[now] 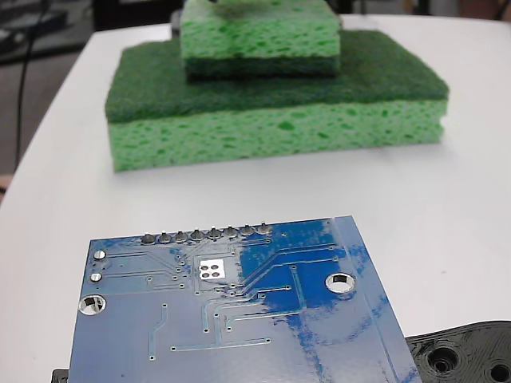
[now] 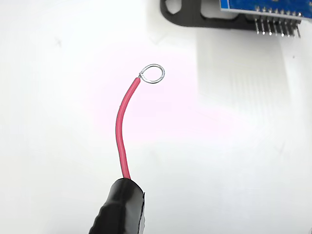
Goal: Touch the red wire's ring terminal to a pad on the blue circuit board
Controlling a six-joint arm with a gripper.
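In the wrist view we saw the red wire (image 2: 121, 127) rising from its black sleeve (image 2: 119, 208) with the ring terminal (image 2: 153, 73) hanging over bare white counter (image 2: 58, 122), well apart from the blue circuit board (image 2: 265, 5), whose edge and pins showed only at the top right. The pincer itself was out of sight, so we could not tell how it stood. In the fixed view the board (image 1: 239, 319) lay flat, its solder row (image 1: 206, 234) facing up towards two stacked green sponges (image 1: 271, 96), which we judged left the pads open to reach from above.

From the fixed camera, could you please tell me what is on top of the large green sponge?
A smaller green sponge lies on the large green sponge. Something dark at the smaller one's top edge is cut off by the frame, so I cannot identify it.
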